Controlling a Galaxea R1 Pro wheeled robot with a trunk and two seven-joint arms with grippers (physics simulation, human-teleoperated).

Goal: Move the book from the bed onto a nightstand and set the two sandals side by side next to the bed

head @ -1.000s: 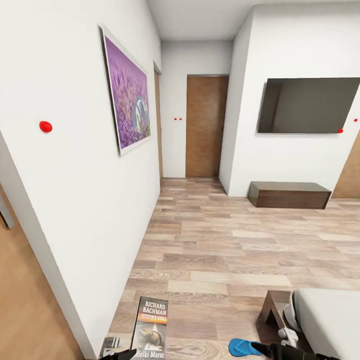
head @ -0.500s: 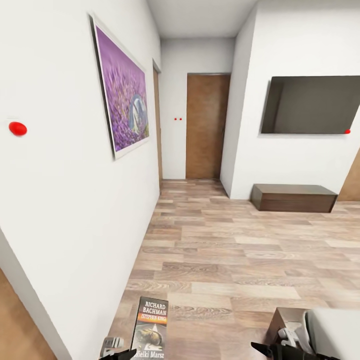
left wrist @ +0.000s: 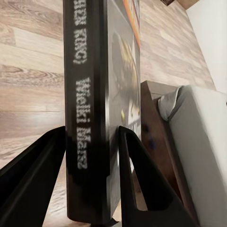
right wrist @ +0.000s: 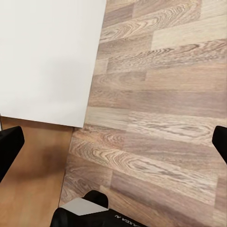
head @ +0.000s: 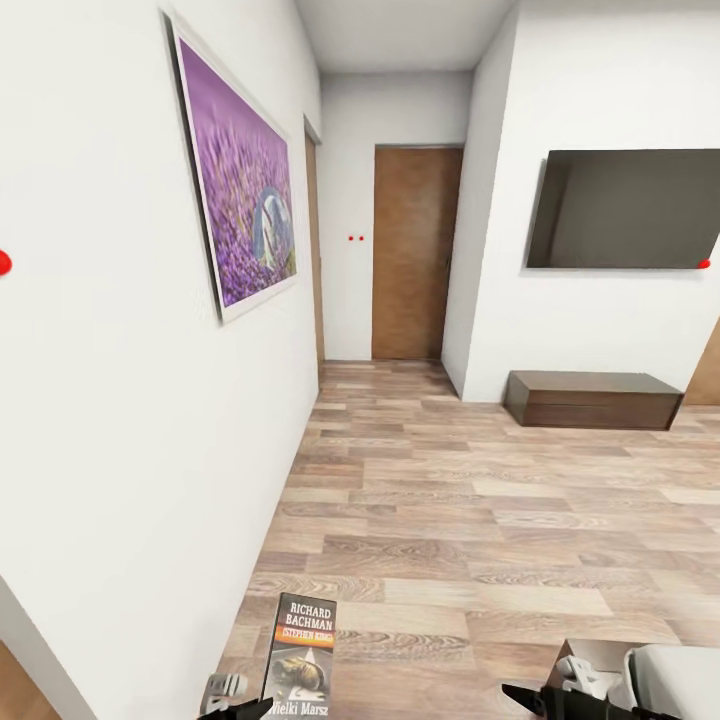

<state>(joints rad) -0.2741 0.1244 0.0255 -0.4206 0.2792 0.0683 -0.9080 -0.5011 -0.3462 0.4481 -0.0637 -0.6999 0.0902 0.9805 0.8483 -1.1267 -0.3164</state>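
My left end effector (left wrist: pixel 90 156) is closed on the book (head: pixel 302 655), one finger on each cover, and holds it upright with the spine toward the wrist camera; in the head view the "Richard Bachman" cover stands low in front of me, above the wood-plank floor (head: pixel 450 500). So the book is off the bed (head: pixel 685 680), whose grey mattress corner and dark frame sit at the lower right, but it is not on a nightstand yet, and I see no nightstand from here. My right end effector (right wrist: pixel 113 156) is spread wide with nothing between its fingers, looking down at bare planks and the foot of a white wall (right wrist: pixel 47 56). Ahead of me are a corridor with a brown door (head: pixel 410 255), a lavender picture (head: pixel 240 190), a wall television (head: pixel 625 208) and the long low dresser (head: pixel 595 398). By my reckoning, the first half of the book job is done; setting it down and both sandals are left.
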